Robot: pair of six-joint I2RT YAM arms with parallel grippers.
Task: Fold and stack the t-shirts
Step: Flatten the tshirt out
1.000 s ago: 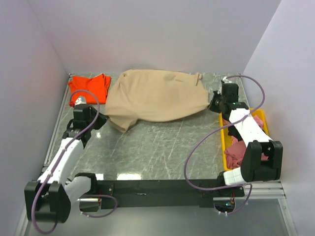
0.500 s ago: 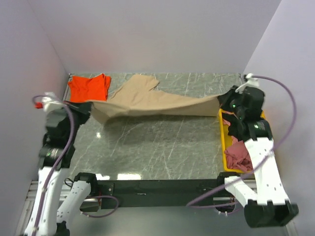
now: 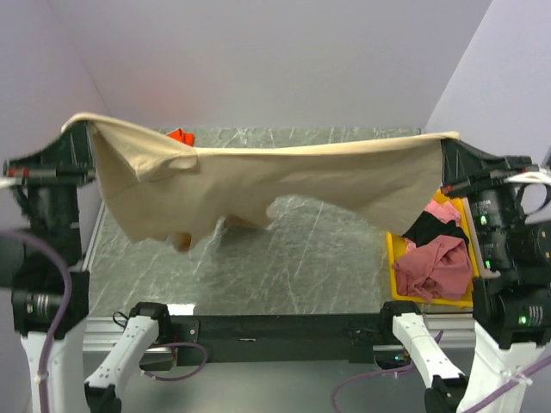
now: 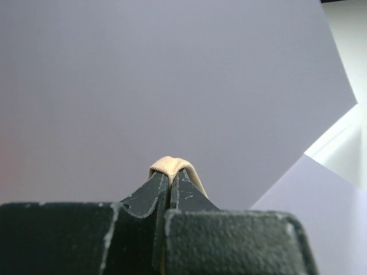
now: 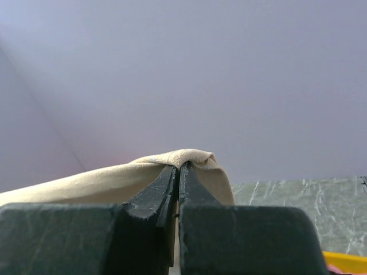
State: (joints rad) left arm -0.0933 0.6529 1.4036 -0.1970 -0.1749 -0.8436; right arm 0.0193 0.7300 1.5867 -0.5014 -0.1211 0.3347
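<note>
Tan t-shirt [image 3: 284, 185] hung taut above the table [image 3: 327, 258], each end pinched in a clenched claw, left gripper [image 4: 170, 176] and right gripper [image 5: 178, 169]. You would have done best to lower both ends level and together, so the sagging left side landed unwrinkled.

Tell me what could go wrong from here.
The left gripper and right gripper each pinch only a small bit of the tan shirt; it may slip free. Its right end hangs close by the tray, so lowering could drape it onto the pink shirt.
</note>
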